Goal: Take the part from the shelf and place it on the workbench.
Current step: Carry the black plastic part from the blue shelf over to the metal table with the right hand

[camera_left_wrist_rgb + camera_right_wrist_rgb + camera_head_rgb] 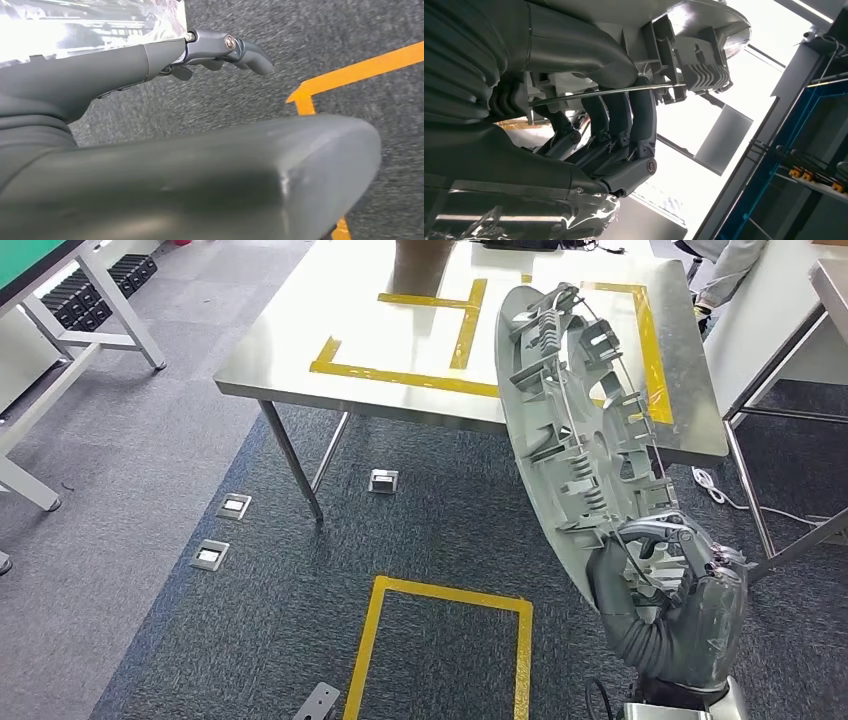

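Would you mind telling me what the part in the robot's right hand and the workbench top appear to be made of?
The part looks like moulded grey plastic with a matte finish: ribs and clips are formed into it, and a thin metal-looking wire runs across it. The workbench top seems brushed steel, going by its dull reflections. The right hand holds the part.

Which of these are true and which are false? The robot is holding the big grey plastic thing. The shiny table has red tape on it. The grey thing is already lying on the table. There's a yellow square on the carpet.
1. The right hand holds the big grey ribbed plastic part. True.
2. The shiny steel workbench has red tape on it. False: the tape lines are yellow.
3. The part already lies on the workbench. False: it is held upright in front of it.
4. A yellow tape rectangle marks the dark carpet. True.
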You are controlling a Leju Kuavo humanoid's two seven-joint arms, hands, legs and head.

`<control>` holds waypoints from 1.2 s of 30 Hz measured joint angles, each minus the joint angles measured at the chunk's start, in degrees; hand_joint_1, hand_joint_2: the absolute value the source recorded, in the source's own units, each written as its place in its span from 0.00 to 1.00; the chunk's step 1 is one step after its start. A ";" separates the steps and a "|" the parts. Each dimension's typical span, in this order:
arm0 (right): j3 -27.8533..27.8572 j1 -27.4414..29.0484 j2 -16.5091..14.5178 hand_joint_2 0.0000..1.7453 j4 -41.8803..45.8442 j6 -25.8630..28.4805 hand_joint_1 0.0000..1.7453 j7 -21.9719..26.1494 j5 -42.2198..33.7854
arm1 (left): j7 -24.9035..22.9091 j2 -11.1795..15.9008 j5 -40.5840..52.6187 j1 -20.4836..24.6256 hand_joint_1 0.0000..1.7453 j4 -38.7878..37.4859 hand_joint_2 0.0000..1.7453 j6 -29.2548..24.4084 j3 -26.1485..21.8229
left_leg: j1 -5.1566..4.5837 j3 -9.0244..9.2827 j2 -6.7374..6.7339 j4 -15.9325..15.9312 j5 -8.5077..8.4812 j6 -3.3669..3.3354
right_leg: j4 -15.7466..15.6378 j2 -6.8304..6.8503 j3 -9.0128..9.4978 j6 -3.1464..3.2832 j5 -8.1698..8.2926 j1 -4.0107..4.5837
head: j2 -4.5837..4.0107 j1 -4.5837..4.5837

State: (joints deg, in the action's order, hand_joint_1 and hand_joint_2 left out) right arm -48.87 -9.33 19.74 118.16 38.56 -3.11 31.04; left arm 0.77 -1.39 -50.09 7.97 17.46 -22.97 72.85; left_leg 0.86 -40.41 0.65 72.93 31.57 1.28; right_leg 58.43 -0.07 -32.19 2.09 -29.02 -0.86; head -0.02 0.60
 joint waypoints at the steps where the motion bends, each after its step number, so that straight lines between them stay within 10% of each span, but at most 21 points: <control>1: -0.01 0.02 0.00 1.00 0.00 -0.01 1.00 -0.03 0.00 | 0.01 0.01 0.03 -0.01 0.00 0.00 1.00 -0.01 0.00 | -0.01 1.02 0.00 -3.17 -2.67 -0.18 | 0.03 -0.07 0.65 -0.13 -0.46 0.00 | 0.00 0.08; 4: -0.01 -0.03 0.00 1.00 -0.01 0.00 1.00 -0.03 0.00 | -0.02 0.07 0.15 0.02 0.00 0.00 1.00 0.00 0.00 | -0.40 4.21 -0.03 -11.17 -6.81 -1.12 | 0.09 -0.17 1.57 -0.83 -1.51 0.06 | 0.00 0.09; 9: 0.08 -0.06 0.03 1.00 0.02 -0.01 1.00 -0.05 0.02 | -0.38 0.08 0.37 0.10 0.00 0.00 1.00 -0.03 0.00 | -0.21 5.30 0.00 -13.80 -5.01 -2.74 | 1.84 -0.01 0.19 -2.37 -2.90 0.17 | 0.00 0.14; 13: 0.07 -0.02 0.11 1.00 0.00 -0.02 1.00 0.02 0.02 | -0.62 0.02 0.51 -0.18 0.00 0.00 1.00 -0.03 0.00 | -0.12 6.27 0.06 -14.02 -4.12 -3.42 | 14.92 -0.05 -7.53 -2.83 -7.42 0.06 | 0.00 -0.51; 15: 0.06 0.07 0.19 1.00 -0.02 -0.04 1.00 0.00 0.02 | -0.73 0.01 0.54 -0.47 0.00 0.00 1.00 -0.04 0.00 | -0.14 7.35 0.18 -14.01 -3.33 -3.34 | 15.57 -0.05 -9.14 -2.80 -4.83 0.06 | 0.00 -0.61; 19: 0.04 0.13 0.23 1.00 -0.01 -0.05 1.00 0.01 0.02 | -0.77 -0.05 0.60 -0.32 0.00 0.00 1.00 -0.04 0.00 | -0.27 9.42 0.45 -14.06 -1.56 -2.54 | 3.56 -0.03 -5.38 -1.83 3.65 0.38 | -0.01 -0.95; 24: 0.04 0.22 0.25 1.00 0.03 -0.11 1.00 -0.01 0.02 | -0.75 -0.05 0.91 0.13 0.00 0.00 1.00 -0.06 0.01 | -0.36 9.81 0.18 -13.38 -0.09 -0.91 | 0.41 -0.23 -3.07 -0.48 1.86 0.19 | 0.00 -0.86; 28: 0.03 0.30 0.24 1.00 0.01 -0.14 1.00 -0.01 0.04 | -0.67 -0.01 0.95 0.13 0.00 0.00 1.00 -0.09 0.02 | -0.11 3.10 0.03 -0.72 3.94 0.01 | -0.31 -0.11 -0.56 0.04 0.53 -0.13 | 0.00 -0.33; 30: 0.02 0.35 0.24 1.00 0.01 -0.15 1.00 -0.01 0.04 | -0.68 -0.01 0.95 -0.04 0.00 0.00 1.00 -0.09 0.02 | -0.08 0.78 0.02 1.18 1.86 0.02 | -0.31 -0.28 0.87 -0.06 -0.52 -0.13 | 0.00 -0.21; 33: -0.02 0.42 0.24 1.00 0.02 -0.16 1.00 -0.01 0.03 | -0.68 0.04 0.95 -0.08 0.00 0.00 1.00 -0.10 0.02 | -0.34 2.64 0.01 -7.02 -6.02 -0.74 | -0.40 -0.40 3.45 -0.60 -2.35 -0.06 | -0.01 -0.13; 36: 0.01 0.35 0.24 1.00 0.03 -0.13 1.00 0.07 0.05 | -0.72 0.05 0.92 -0.06 0.00 0.00 1.00 -0.07 0.02 | -0.92 4.42 -0.09 -11.12 -6.46 -1.95 | -0.67 -0.43 3.97 -1.57 -3.02 0.01 | -0.01 -0.14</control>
State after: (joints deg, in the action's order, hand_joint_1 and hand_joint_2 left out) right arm -48.86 -8.98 19.98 118.19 38.43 -3.04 31.09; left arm 0.04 -1.34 -49.16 7.91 17.46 -23.04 72.87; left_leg -0.05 -35.99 0.56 61.81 25.11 -0.66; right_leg 57.76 -0.50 -28.23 0.52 -32.04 -0.85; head -0.03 0.45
